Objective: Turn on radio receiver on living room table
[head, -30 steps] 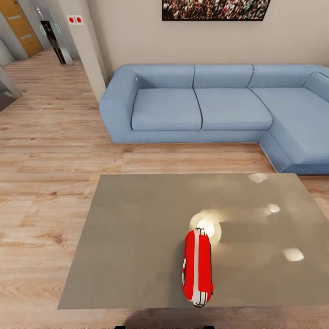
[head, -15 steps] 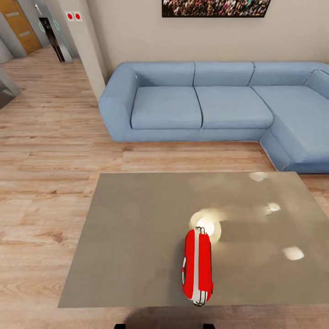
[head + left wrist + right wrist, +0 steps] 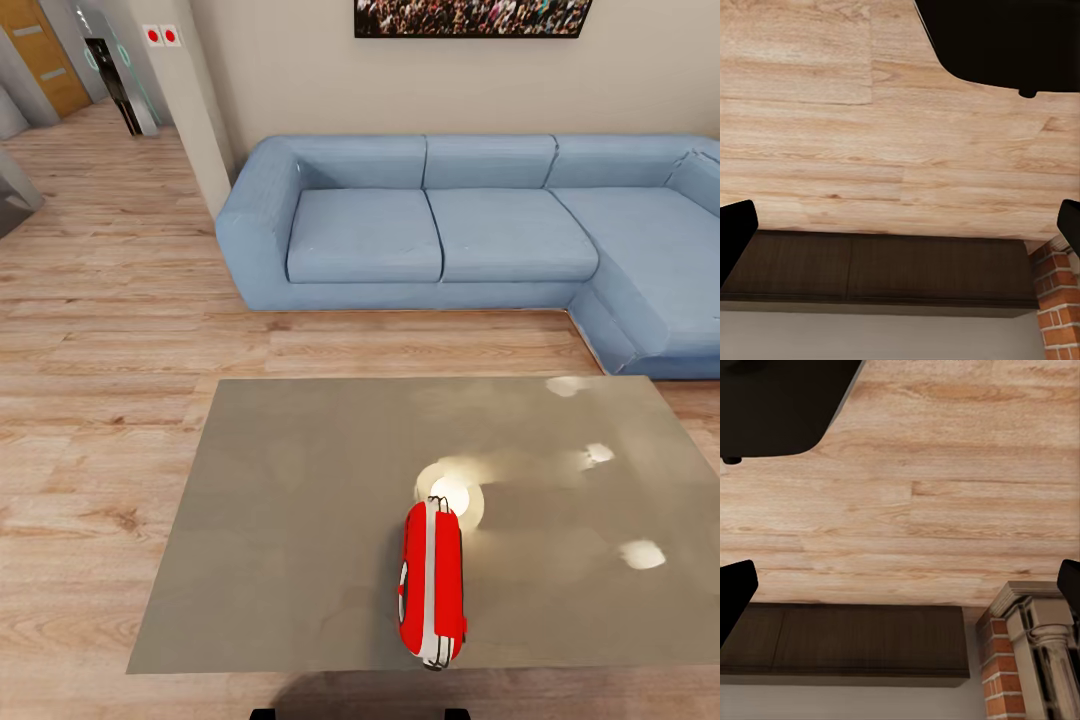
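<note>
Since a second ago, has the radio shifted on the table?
No. The radio sits at the same spot near the table's near edge, just before the bright lamp reflection; only the camera tilted slightly.

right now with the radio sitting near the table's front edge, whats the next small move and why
Probably raise the right arm toward the radio receiver: it stands on the table near the front edge, slightly right of centre, and both wrist views face the wood floor, so neither arm is lifted yet.
</note>
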